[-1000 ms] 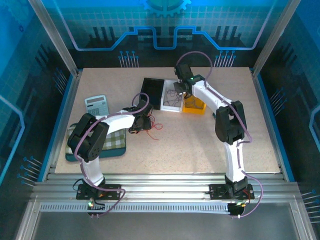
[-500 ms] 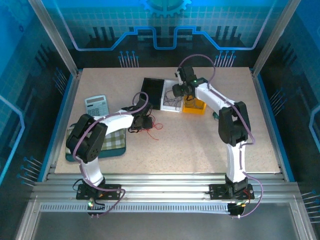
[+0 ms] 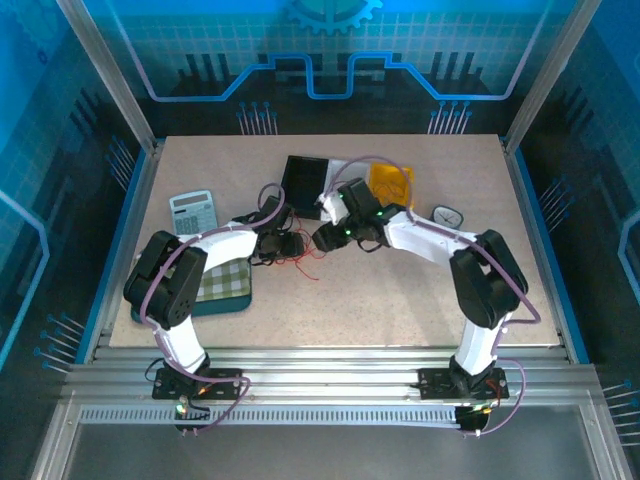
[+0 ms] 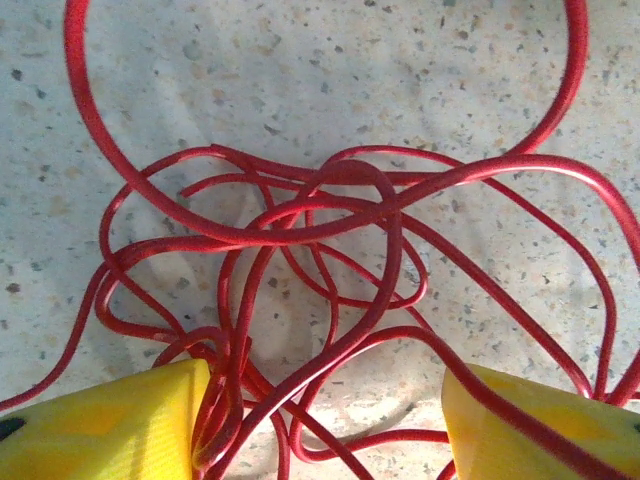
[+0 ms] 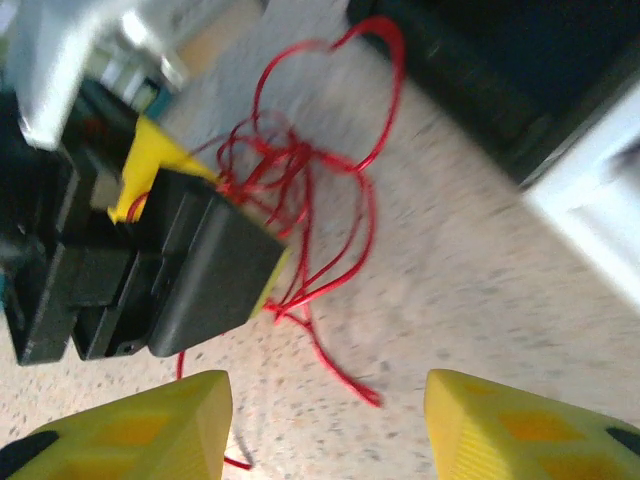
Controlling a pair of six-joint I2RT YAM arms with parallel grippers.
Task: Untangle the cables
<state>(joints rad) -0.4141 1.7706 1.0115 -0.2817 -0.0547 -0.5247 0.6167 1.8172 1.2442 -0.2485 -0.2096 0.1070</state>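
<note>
Two left fingers [image 4: 100, 425] cropped; red cables [image 4: 350, 172] tangled between.

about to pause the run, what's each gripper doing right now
Left gripper: open, fingers either side of the red cable tangle.
Right gripper: open, nothing between its fingers.

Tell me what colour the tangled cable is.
The cable is red, clearest in the left wrist view.
</note>
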